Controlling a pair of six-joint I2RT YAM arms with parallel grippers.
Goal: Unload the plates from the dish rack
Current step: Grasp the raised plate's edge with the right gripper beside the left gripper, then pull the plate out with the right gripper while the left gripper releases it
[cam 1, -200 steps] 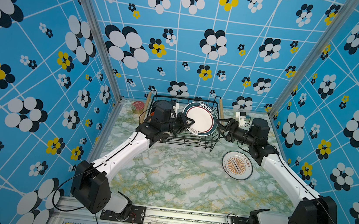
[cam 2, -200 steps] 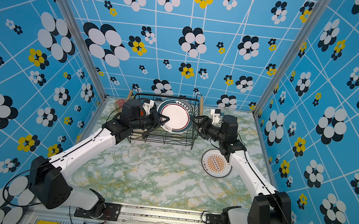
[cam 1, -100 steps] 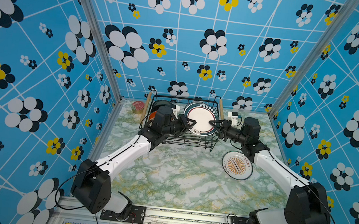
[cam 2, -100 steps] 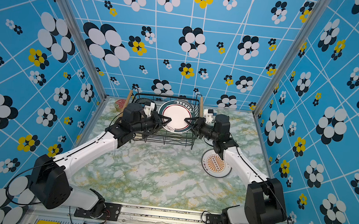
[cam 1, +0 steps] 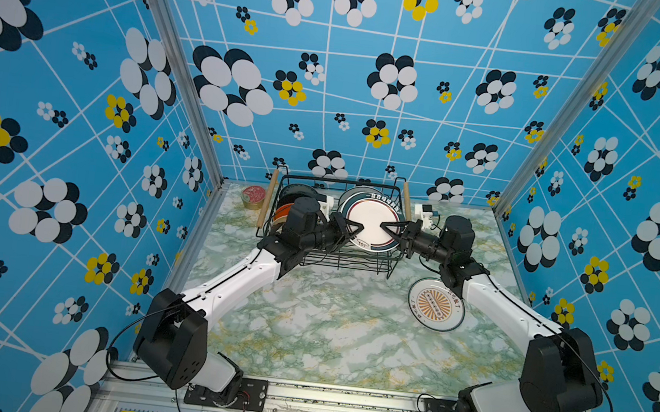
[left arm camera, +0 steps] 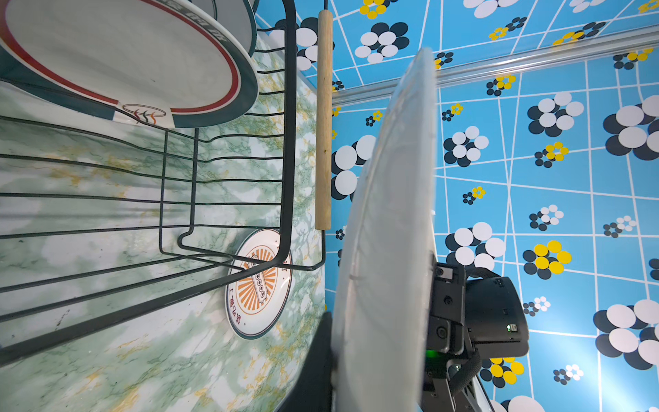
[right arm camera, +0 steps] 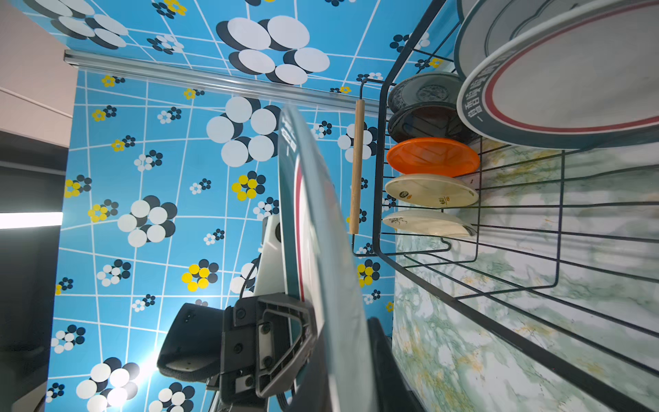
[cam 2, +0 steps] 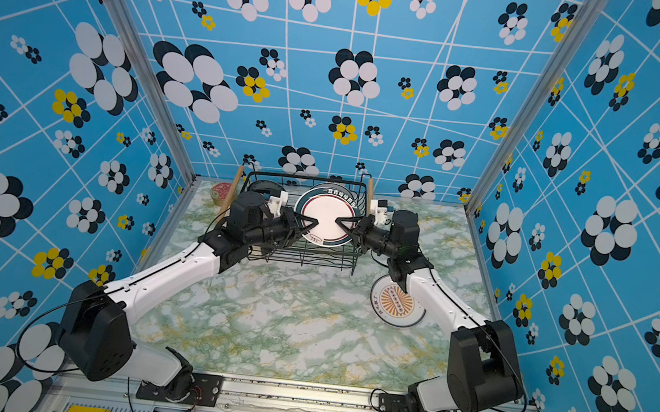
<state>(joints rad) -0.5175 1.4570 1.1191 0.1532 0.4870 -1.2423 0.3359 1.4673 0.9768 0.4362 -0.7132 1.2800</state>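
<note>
Both top views: one big white plate (cam 1: 368, 219) with a dark rim and red ring, upright, lifted over the right half of the dish rack (cam 1: 339, 182). Pinched at its left edge by the left claw (cam 1: 355, 230) and at its right edge by the right claw (cam 1: 383, 227). Jaws of both pressed tight on the rim, as seen edge-on from each wrist view. Reads as a handover or a shared lift, judging by two grips on one plate; cannot tell which.

Done so far: only one plate fully out, the sunburst plate (cam 1: 435, 306). Lying flat on the table (cam 1: 326, 340), just in front of the rack's right corner and beside the right arm.

Left to do: most of it. From the right wrist view, standing in the rack's slots:
- At one end, at least two more large plates (right arm camera: 570, 71).
- At the other end, a row of small ones: a patterned teal plate (right arm camera: 424, 91), a black plate (right arm camera: 424, 123), an orange plate (right arm camera: 431, 157) and two cream plates (right arm camera: 428, 191).

Roughly seven to go after the one in hand, so early in the job by that count. Not part of it: the red-lidded tin (cam 1: 253, 196), outside the rack's left handle.
</note>
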